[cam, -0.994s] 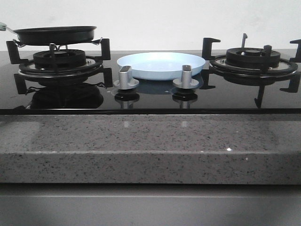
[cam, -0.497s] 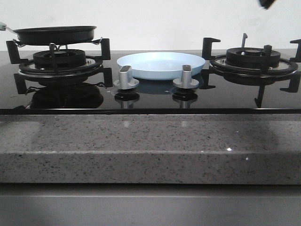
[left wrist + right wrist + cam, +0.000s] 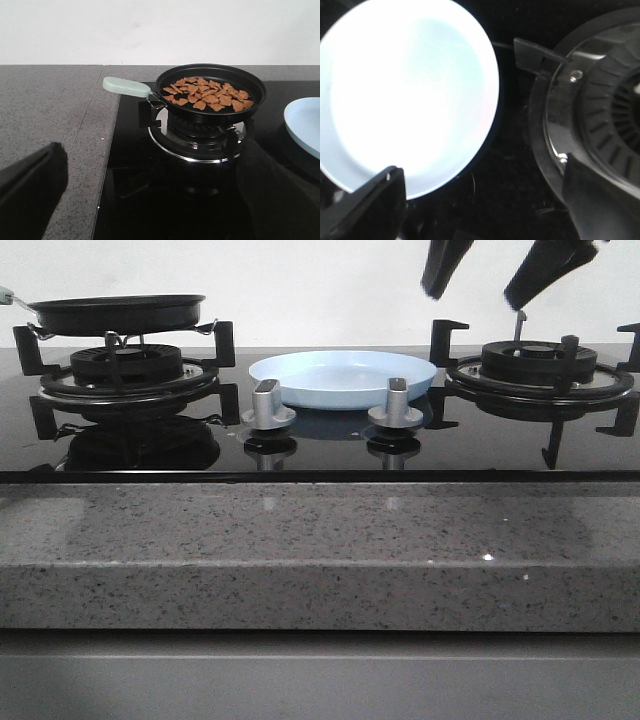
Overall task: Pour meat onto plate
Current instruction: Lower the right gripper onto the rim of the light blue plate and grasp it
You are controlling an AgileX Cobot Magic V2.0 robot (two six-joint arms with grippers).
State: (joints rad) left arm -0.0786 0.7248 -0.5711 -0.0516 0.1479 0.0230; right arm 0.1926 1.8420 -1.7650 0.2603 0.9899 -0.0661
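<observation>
Black glass hob [image 3: 320,445] carries the empty-looking plate [image 3: 342,378] and panned meat [image 3: 207,93]; right gripper [image 3: 480,285] is held spread above.

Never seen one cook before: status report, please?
Right gripper open, above the stove. Meat in frying pan. Plate bare. Nothing blocking.

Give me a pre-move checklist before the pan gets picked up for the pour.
1. Meat all inside the frying pan: ok.
2. Pan seated on the left burner, handle free: ok.
3. Plate empty, between the burners: ok.
4. Right hand open, holding nothing, high between the plate and the right burner: ok.
5. Left hand open, away from the handle: ok.
6. Pan weight or heat: cannot tell.
</observation>
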